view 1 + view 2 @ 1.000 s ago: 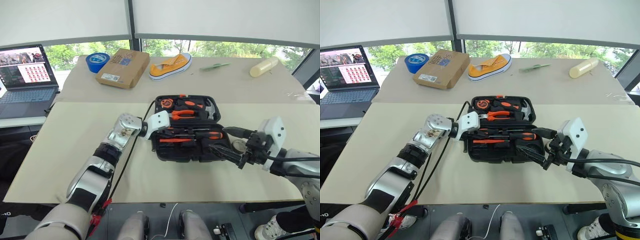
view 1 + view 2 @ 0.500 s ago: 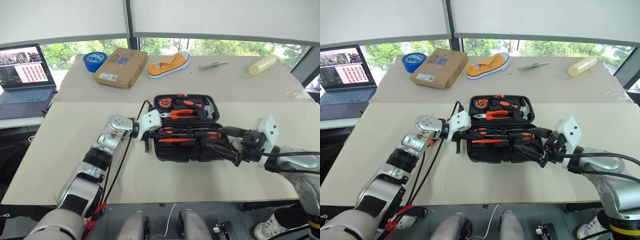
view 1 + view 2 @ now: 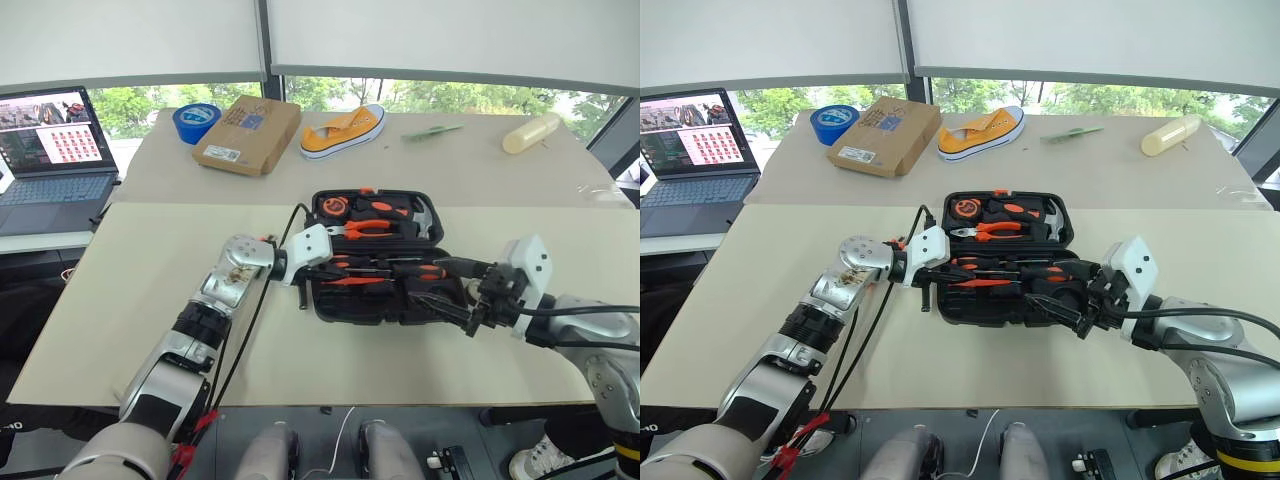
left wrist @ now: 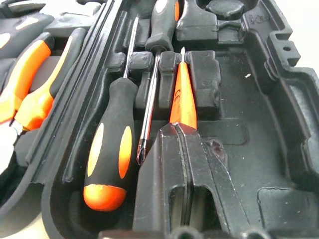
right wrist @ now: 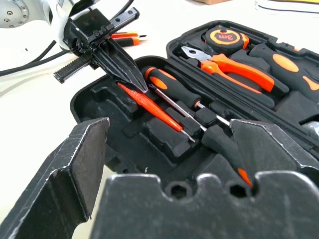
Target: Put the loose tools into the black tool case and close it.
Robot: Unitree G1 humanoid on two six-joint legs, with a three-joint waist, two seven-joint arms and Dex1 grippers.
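Left eye view: cardboard box (image 3: 248,134), shoe (image 3: 342,131) beyond tool case (image 3: 377,262)

- Black tool case (image 3: 372,300): matt moulded plastic, finely textured.
- Screwdrivers (image 4: 110,149): glossy metal shafts, smooth orange-and-black handles.
- Tester screwdriver (image 4: 182,99): smooth orange plastic.
- Counter (image 3: 150,290): matt beige.

Left arm (image 3: 205,320): silver metal segments, black ribbed joint bands, perforated rounded wrist housing, white block behind black-fingered left gripper (image 5: 130,75); black cable alongside, red tag at lower left of frame. Right arm (image 3: 590,335): grey shell, white block, black cables, right gripper (image 3: 455,310) black.
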